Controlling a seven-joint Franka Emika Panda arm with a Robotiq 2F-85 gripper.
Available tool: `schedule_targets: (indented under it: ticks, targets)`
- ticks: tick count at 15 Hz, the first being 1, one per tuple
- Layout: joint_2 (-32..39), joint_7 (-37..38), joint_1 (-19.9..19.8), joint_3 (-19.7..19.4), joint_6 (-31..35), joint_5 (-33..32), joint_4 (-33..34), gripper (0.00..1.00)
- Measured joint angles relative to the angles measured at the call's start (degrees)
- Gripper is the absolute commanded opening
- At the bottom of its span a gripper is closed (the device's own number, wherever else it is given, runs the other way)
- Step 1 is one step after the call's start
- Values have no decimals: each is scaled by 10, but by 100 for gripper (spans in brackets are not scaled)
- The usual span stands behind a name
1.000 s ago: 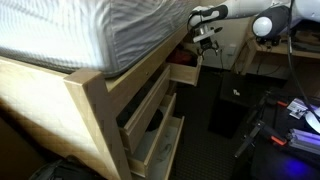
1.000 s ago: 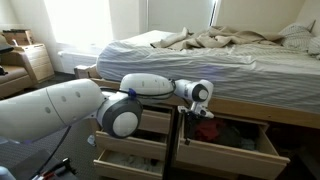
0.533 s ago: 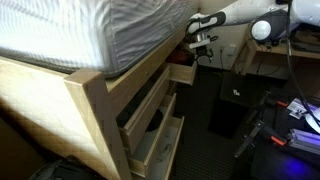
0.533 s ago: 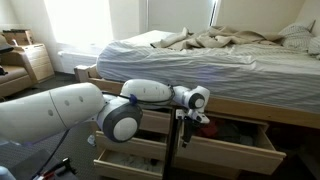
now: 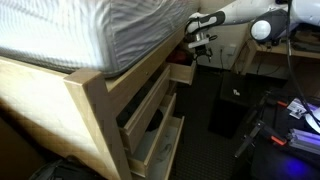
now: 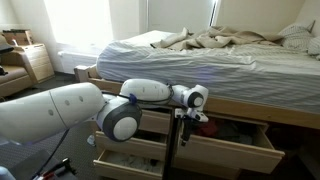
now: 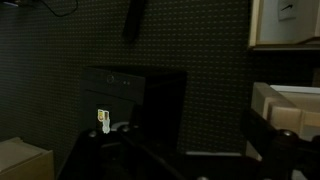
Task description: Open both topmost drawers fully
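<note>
Exterior views show two topmost drawers, near one [image 5: 150, 103] and far one [image 5: 182, 73], both pulled out, with flat pale-wood box fronts. Two lower drawers are also out. Gripper [image 5: 203, 46] hangs just above the far one; its jaws are fully open.

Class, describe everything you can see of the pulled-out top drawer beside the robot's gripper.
The top drawer is a wide, shallow box of pale wood with a plain front and no handle. It stands pulled out from under the bed frame, level, with its inside in shadow. The gripper hangs by the end of the drawer nearest the arm; whether they touch cannot be told.
</note>
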Motion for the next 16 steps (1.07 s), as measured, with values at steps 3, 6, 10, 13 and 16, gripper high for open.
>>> schedule_targets:
  ticks: [3, 6, 10, 13, 16]
  targets:
    - [-3, -1, -7, -1, -28, 0, 53, 100]
    - [-36, 6, -12, -1, -42, -3, 74, 100]
    - [-34, 17, -11, 3, -18, 2, 60, 100]
    - [10, 59, -10, 9, 56, 6, 53, 100]
    - [31, 109, -2, 9, 136, 5, 11, 100]
